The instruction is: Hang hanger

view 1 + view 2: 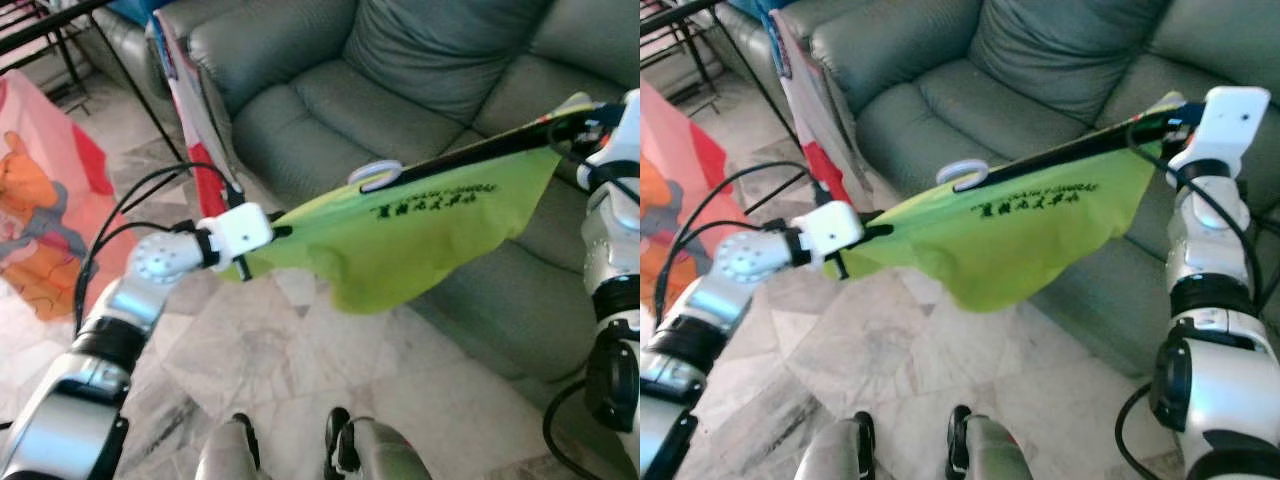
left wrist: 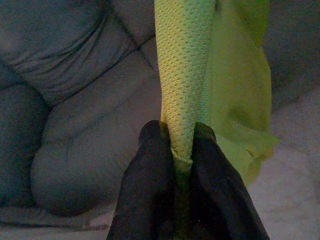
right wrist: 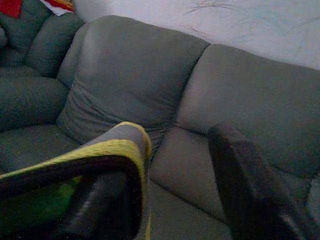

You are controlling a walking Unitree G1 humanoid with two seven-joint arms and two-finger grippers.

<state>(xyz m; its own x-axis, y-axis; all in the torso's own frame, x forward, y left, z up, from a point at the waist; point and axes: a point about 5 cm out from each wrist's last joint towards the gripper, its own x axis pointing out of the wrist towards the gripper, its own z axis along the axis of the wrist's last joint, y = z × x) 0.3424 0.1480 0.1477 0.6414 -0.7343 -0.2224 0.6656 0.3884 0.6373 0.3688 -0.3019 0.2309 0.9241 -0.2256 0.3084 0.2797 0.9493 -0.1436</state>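
Held in the air over the grey sofa's (image 1: 300,110) front edge, the stiff, light black hanger (image 1: 470,158) carries a limp lime-green shirt (image 1: 420,235); left gripper (image 2: 182,150) pinches one end, right gripper (image 3: 175,175) spreads wide around the other.

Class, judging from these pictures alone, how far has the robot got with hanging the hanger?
Done: the lime-green mesh garment is on the black hanger with the white hook. In hand: the left gripper pinches one end of the garment, and the right gripper has a finger under the other end, holding it level before the grey sofa. Left: the hook rests on nothing, so hanging remains.
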